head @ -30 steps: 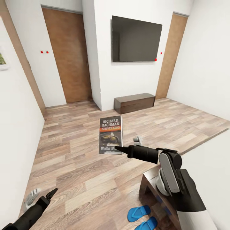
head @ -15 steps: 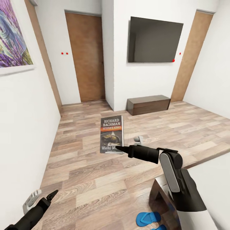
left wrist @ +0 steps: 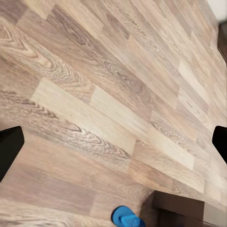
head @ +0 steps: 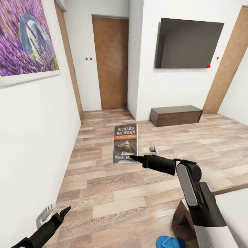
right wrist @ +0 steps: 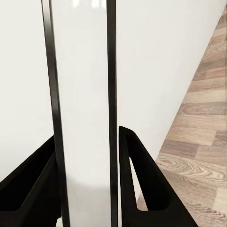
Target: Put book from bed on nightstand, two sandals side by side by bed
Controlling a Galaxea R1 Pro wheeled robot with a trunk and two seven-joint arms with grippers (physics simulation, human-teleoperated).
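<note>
1. Since a second ago the whole head view has swung: the door [head: 111, 62] and television [head: 190, 43] sit further toward its right side, a purple painting [head: 26, 38] now fills the wall on the robot's left, and the book keeps its place relative to the arm
2. Right gripper [head: 132, 158] is clamped on the book [head: 125, 143] at its lower edge, holding it upright in the air over the plank floor [head: 103, 193]; in the right wrist view both fingers [right wrist: 142, 179] press against the book's [right wrist: 82, 113] dark covers, the pale page edge between them
3. Left gripper [head: 65, 210] hangs low over the floor with jaws spread wide and nothing between them
4. One blue sandal [head: 168, 242] lies on the floor by the dark bed frame [head: 181, 215]; it also shows in the left wrist view [left wrist: 126, 217]
</note>
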